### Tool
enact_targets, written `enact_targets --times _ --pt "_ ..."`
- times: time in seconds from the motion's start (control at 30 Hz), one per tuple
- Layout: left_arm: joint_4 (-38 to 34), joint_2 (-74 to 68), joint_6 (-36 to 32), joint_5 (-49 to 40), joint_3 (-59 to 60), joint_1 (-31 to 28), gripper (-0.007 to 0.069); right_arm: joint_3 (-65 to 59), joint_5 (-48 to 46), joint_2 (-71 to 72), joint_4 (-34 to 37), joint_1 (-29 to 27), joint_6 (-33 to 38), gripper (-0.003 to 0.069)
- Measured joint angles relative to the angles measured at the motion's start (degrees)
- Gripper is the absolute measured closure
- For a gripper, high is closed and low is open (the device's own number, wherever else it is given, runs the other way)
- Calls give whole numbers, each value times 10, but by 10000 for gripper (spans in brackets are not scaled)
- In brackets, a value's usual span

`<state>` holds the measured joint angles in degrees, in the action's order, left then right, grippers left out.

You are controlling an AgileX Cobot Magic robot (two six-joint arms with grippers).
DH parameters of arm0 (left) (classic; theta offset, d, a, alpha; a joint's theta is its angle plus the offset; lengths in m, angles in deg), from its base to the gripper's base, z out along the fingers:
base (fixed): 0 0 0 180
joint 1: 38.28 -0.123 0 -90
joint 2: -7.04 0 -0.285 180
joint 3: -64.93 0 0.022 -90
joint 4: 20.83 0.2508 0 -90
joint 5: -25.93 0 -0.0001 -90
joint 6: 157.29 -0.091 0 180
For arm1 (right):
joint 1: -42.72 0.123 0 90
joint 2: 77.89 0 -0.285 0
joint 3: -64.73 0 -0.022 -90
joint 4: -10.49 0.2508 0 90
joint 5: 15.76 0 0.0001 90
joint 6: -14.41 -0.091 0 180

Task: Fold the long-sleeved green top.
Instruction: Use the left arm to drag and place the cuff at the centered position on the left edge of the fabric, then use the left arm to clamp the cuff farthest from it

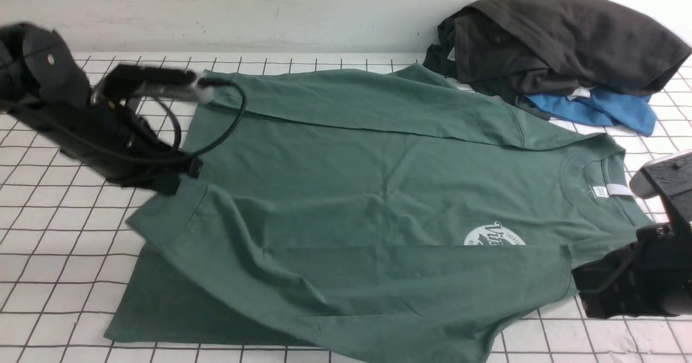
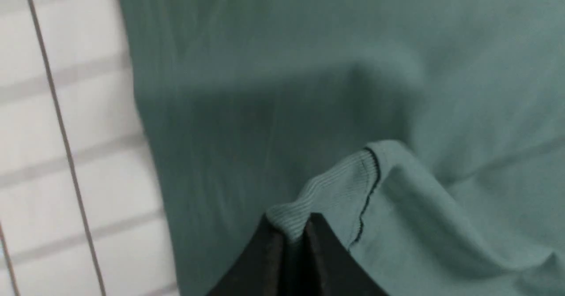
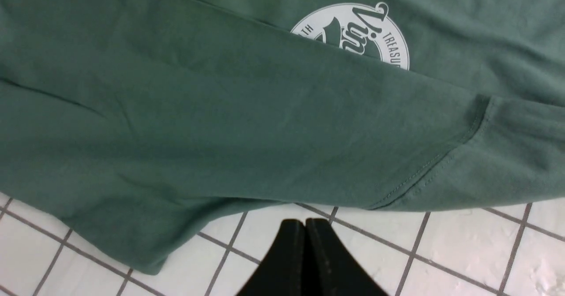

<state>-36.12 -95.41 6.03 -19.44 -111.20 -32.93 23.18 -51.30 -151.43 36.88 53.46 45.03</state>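
One green top [image 1: 335, 179], two end effectors [image 2: 293, 234] [image 3: 304, 225]

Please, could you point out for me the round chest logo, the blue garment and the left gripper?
Round chest logo [image 3: 353, 33]: right wrist view, its visible upper part.
Blue garment [image 1: 600, 107]: front view, its exposed cloth.
Left gripper [image 2: 293, 238]: left wrist view, between its fingertips.

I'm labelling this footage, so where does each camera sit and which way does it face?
Front view: between the arms, looking forward over the green top; both arms show.
Left wrist view: on the left wrist, aimed at a cuff; the left claw shows, pinching cloth.
Right wrist view: on the right wrist, facing the top and gridded surface; the shut right claw shows.
Shared: front and right wrist views both show the chest logo.
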Motion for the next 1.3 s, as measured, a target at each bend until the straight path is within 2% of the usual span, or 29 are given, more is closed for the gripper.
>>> enact_targets --times 0.2,0.43,0.63,0.73,0.83,0.9,0.93,0.97,1.07,1.1,1.13,1.17,1.23,1.3 --pt "4 -25 -4 37 -110 6 611 0 3 0 -3 0 0 669" --pt "10 -149 -2 74 -141 -14 608 0 7 0 -3 0 2 669" --pt "15 -247 48 -31 -221 -28 531 2 15 -1 5 0 2 668" --pt "17 -254 58 -58 -258 -29 491 33 14 -23 10 0 -10 659" --pt "17 -254 58 -62 -272 -29 481 69 11 -51 12 0 -9 635" --pt "16 -254 59 -71 -275 -29 481 117 9 -102 -2 0 -9 573" --pt "16 -254 59 -73 -275 -29 481 117 9 -106 -3 0 -9 566" --pt "16 -256 60 -82 -276 -29 481 155 3 -148 -23 0 -13 500" --pt "16 -258 60 -106 -277 -29 481 198 -4 -212 -73 0 -38 383" --pt "16 -258 60 -107 -277 -29 481 200 -4 -217 -73 0 -41 374" --pt "17 -259 59 -120 -277 -29 481 219 -4 -247 -115 0 -71 307" --pt "17 -260 57 -124 -277 -29 481 223 -4 -259 -126 0 -80 292" --pt "17 -263 51 -140 -277 -29 480 243 -5 -308 -196 0 -144 224" --pt "17 -266 51 -146 -277 -29 473 253 -7 -343 -254 0 -196 202"
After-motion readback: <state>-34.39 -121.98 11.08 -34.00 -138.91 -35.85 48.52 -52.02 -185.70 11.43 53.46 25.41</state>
